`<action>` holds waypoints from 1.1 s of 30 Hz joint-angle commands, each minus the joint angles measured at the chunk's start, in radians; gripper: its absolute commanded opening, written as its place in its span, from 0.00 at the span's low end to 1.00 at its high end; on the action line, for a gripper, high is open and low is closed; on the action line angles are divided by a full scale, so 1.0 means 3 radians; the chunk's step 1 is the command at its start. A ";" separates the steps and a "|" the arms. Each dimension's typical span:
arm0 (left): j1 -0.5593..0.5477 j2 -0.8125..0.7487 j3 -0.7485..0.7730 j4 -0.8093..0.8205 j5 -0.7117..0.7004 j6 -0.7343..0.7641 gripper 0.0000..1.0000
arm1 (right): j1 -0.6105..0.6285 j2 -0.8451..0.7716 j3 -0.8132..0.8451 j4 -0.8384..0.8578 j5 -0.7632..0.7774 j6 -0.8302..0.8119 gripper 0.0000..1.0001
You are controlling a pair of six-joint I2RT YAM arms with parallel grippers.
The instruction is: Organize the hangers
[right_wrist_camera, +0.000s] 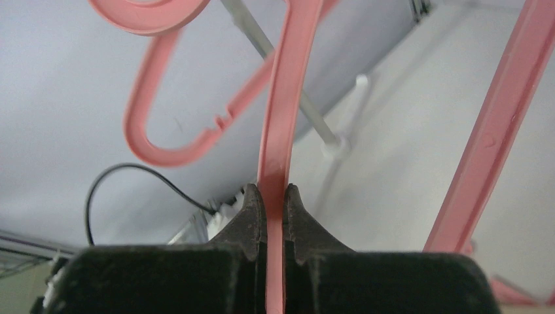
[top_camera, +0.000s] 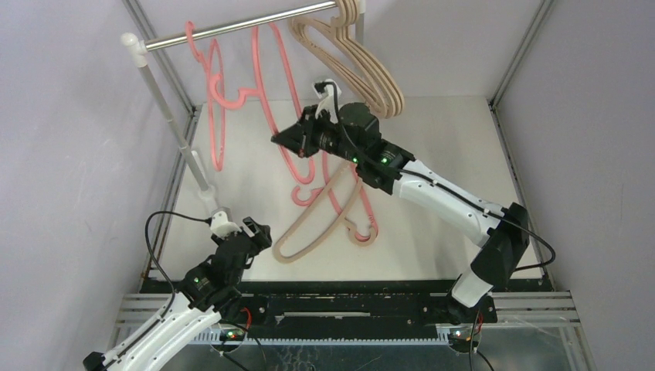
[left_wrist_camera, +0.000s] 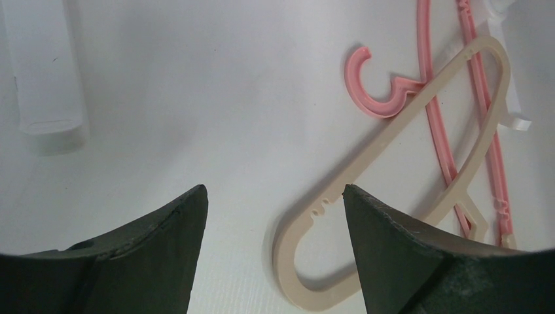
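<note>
On the rail (top_camera: 239, 25), one pink hanger (top_camera: 230, 98) and beige hangers (top_camera: 386, 89) hang; job looks partway.
My right gripper (right_wrist_camera: 273, 196) clamps one pink hanger (right_wrist_camera: 285, 98) midair; left gripper (left_wrist_camera: 273, 193), spread empty, overlooks a beige hanger (left_wrist_camera: 393, 134) on the table (top_camera: 463, 131).

A rail (top_camera: 239, 27) is being carried across the top of the frame by a post (top_camera: 166, 116) at upper left. Near its left end one hanger (top_camera: 193, 42) is being borne, a bunch of hangers (top_camera: 378, 77) at its right. Between them, at centre frame, another hanger (right_wrist_camera: 281, 131) is being clamped by the right gripper (top_camera: 287, 141). Lower, crossed hangers (left_wrist_camera: 393, 135) are being supported by the table (top_camera: 448, 139), just right of the left gripper (left_wrist_camera: 275, 196).
</note>
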 commanded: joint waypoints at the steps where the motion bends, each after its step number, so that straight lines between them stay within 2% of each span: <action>1: -0.0003 -0.0068 0.0033 0.0167 0.0039 0.0074 0.80 | -0.0082 0.0233 0.0283 0.0409 -0.0013 0.0208 0.00; 9: -0.0003 -0.0005 0.0001 0.0251 0.0063 0.0119 0.80 | -0.0223 0.0474 0.0345 0.1100 -0.0278 0.0727 0.00; 22: -0.0003 0.0192 -0.0009 0.0442 0.0019 0.0276 0.81 | -0.0226 0.0246 0.0166 0.1412 -0.0482 0.0830 0.00; 27: -0.0003 0.0161 -0.0021 0.0439 0.0005 0.0281 0.81 | -0.0254 0.0359 0.0360 0.1421 -0.0504 0.0868 0.00; 33: -0.0003 0.0180 -0.0007 0.0453 0.0024 0.0307 0.81 | -0.0358 0.0752 0.0831 0.1393 -0.0498 0.1037 0.00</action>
